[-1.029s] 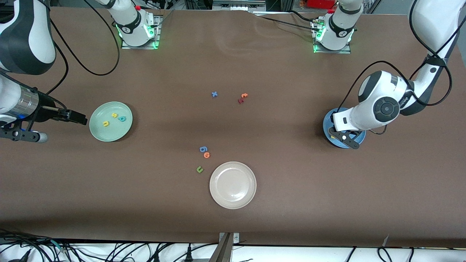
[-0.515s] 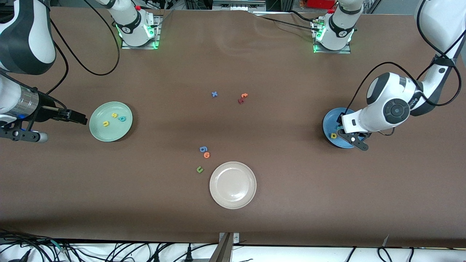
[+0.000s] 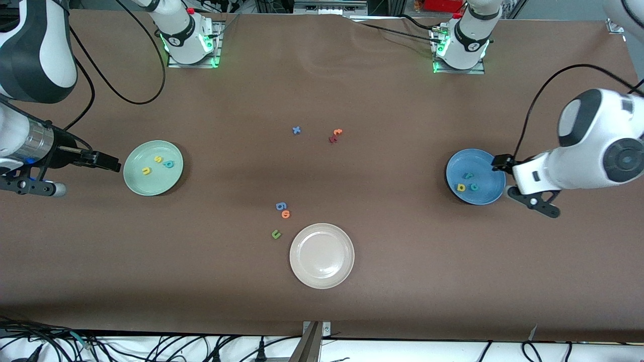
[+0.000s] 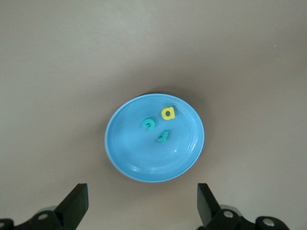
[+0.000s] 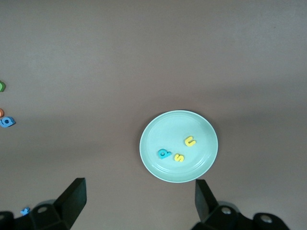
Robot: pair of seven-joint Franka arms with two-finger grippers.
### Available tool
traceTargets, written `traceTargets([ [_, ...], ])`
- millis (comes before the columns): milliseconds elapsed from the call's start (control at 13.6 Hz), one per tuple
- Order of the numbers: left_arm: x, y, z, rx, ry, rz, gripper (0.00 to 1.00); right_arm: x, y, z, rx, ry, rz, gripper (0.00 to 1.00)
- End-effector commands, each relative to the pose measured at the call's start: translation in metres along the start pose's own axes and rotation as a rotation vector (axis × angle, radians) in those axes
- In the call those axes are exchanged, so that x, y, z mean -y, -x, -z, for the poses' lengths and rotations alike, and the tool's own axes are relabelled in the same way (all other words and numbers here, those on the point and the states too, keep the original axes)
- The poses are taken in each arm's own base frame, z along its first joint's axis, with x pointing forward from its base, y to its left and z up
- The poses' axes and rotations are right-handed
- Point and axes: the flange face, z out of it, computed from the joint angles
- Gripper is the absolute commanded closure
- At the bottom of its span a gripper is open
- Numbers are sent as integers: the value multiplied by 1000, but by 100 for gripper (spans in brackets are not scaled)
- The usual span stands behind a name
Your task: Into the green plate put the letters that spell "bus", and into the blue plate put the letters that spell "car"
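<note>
Jaws wide on both: left gripper empty beside blue plate holding c, a, r; right gripper waits beside green plate holding b, u, s. Retreat high, clear of plates.

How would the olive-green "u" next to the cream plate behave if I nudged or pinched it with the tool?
The olive-green "u" lies flat on the table, so it would probably slide rather than roll or tip. It looks tiny beside the cream plate and is likely very light, so a nudge may send it skidding. Being low, it may be hard to pinch.
</note>
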Motion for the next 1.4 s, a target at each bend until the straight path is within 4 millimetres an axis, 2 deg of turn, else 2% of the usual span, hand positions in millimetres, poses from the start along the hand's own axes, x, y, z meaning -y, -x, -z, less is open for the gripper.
traceTargets([
  [0,11,12,48,-16,4,31,0,-2,1,6,2,12,4,0],
  [74,13,15,56,-17,4,38,0,-2,1,7,0,12,2,0],
  [441,16,19,63,-18,-1,56,0,-2,1,7,-3,28,-4,0],
  [735,22,36,88,-44,-52,104,0,-3,0,8,-7,23,-9,0],
  [1029,9,52,109,-62,-80,153,0,-2,0,7,-5,20,-9,0],
  [1103,13,57,111,-69,-66,182,0,-2,0,6,-3,23,-3,0],
  [1324,-13,61,107,-86,-84,177,0,-2,0,5,-2,26,-3,0],
])
